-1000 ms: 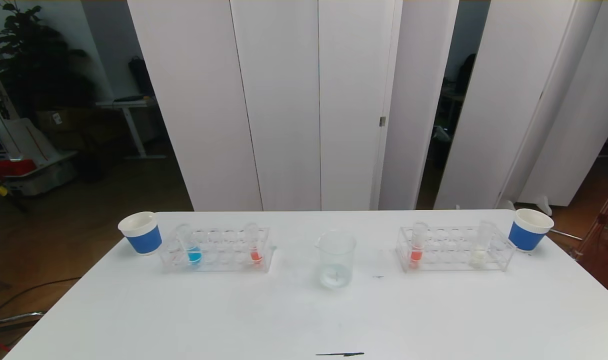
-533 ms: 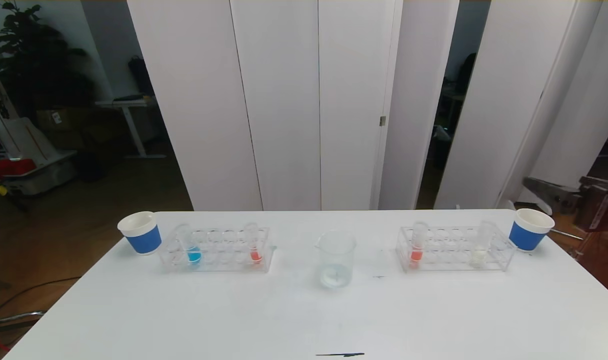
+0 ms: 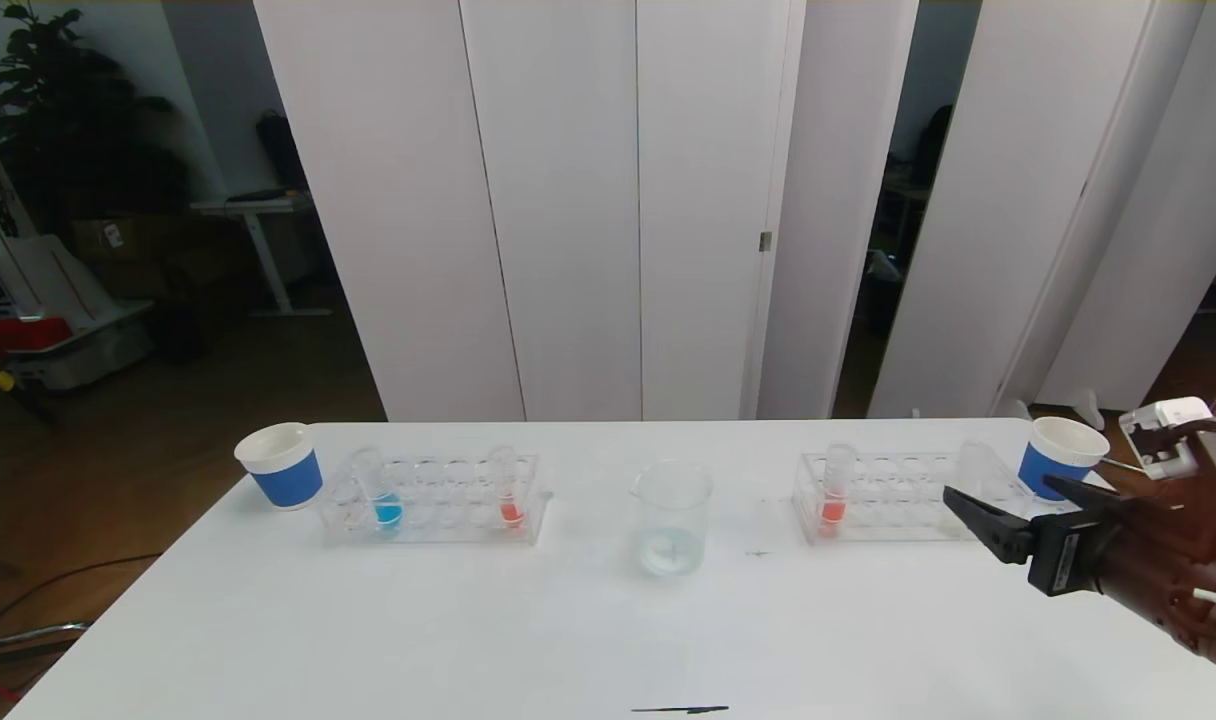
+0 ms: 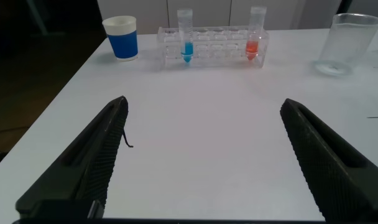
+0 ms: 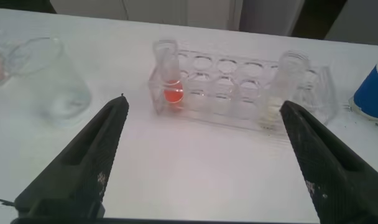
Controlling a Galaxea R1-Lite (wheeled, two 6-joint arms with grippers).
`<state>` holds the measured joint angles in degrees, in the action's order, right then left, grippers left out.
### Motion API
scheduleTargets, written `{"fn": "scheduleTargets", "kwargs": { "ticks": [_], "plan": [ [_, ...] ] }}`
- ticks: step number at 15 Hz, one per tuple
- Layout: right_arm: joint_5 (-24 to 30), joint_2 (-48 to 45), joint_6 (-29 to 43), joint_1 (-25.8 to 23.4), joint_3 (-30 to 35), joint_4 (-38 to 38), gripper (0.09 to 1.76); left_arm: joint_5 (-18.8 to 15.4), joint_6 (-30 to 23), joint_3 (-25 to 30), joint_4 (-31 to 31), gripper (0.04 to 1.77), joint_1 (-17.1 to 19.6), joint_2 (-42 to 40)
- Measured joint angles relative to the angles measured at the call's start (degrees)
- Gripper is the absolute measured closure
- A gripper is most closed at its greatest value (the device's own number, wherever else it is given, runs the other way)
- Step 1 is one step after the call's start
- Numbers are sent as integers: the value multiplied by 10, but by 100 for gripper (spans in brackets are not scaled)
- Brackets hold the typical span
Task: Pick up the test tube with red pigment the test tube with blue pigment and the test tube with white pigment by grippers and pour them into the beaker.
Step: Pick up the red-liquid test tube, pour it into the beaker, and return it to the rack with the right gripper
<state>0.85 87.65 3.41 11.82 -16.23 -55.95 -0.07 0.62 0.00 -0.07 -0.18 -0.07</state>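
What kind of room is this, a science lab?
Probably a mock chemistry bench in an office-like room: a white table with test-tube racks, a beaker, paper cups, and white partition panels behind.

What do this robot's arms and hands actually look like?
The right hand has two long black tapered fingers on a boxy black block bearing a small white label, on a dark arm with thin cables and a white box. The left hand shows matching black fingers with a ribbed inner face.

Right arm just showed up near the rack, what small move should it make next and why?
Probably ease the right gripper left and forward to straddle the test tube with red pigment: its fingers are open, holding nothing, and that tube stands upright in the right-hand rack just ahead.
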Motion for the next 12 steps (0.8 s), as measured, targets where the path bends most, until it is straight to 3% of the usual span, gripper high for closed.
{"fn": "scheduleTargets", "kwargs": {
  "ticks": [5, 12],
  "plan": [
    [-1, 89, -10, 45, -11, -34, 10, 0, 0, 0, 0, 6, 0, 0],
    [-28, 216, -9, 54, -133, -43, 10, 0, 0, 0, 0, 6, 0, 0]
  ]
}}
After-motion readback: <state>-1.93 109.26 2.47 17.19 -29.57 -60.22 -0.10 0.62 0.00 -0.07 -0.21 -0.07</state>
